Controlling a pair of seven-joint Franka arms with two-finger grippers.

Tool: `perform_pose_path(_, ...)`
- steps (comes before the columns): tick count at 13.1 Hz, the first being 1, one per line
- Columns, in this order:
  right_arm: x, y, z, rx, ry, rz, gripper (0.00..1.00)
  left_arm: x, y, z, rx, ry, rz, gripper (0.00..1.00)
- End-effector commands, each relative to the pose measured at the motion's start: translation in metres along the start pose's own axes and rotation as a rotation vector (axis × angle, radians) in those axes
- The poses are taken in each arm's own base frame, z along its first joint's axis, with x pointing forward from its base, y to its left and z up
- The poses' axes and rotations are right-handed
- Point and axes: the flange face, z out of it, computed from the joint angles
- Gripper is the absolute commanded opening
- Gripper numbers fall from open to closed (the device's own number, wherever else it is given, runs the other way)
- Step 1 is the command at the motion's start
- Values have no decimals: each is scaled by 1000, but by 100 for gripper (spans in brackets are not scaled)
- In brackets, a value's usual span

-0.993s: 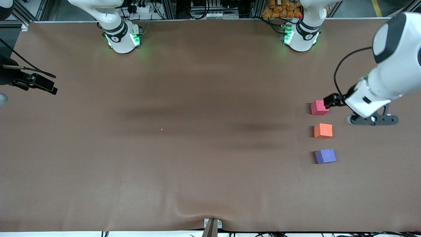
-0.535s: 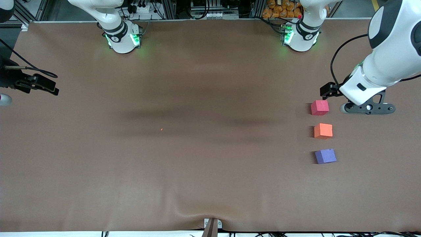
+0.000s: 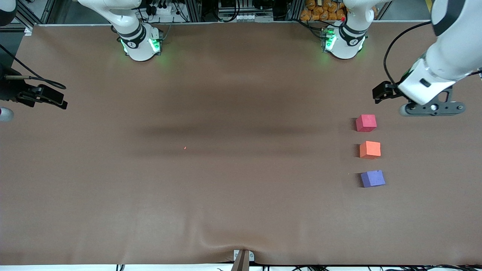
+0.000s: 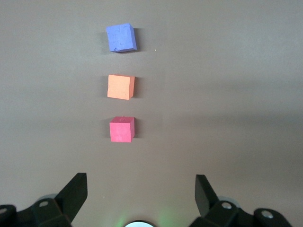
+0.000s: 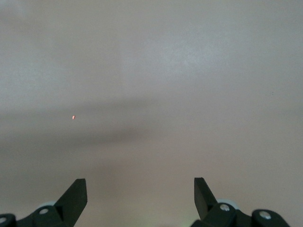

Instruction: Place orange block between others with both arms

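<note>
Left hand [image 4: 141, 189] risen off matte foam cubes, fingers apart; right hand [image 5: 140, 191] apart, waiting

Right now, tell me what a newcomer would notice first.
Three small cubes in a line near the left arm's end of the table: the red-pink cube farthest from the front camera, the orange block in the middle, the purple-blue cube nearest. The open left gripper hovers near the red-pink cube, holding nothing.

Three cubes stood in a row toward the left arm's end of the table [image 3: 226, 210]. The orange block [image 3: 369, 149] sat between the others: one cube [image 3: 366, 123] farther from the front camera, one [image 3: 372, 178] nearer.
</note>
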Motion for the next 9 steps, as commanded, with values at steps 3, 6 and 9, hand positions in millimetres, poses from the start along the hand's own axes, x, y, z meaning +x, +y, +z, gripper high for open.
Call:
perform_pose_path(3,3,7,-4,2,15,-3,100,-9,-24,-7,-25,27,-44,100)
perform_pose_path(6,3,10,-5,-25,20,0,100,-8,-34,-8,-34,27,-59,100)
perform_pose_path(9,3,4,-5,-27,25,-9,100,-14,-37,-15,-35,40,-63,100)
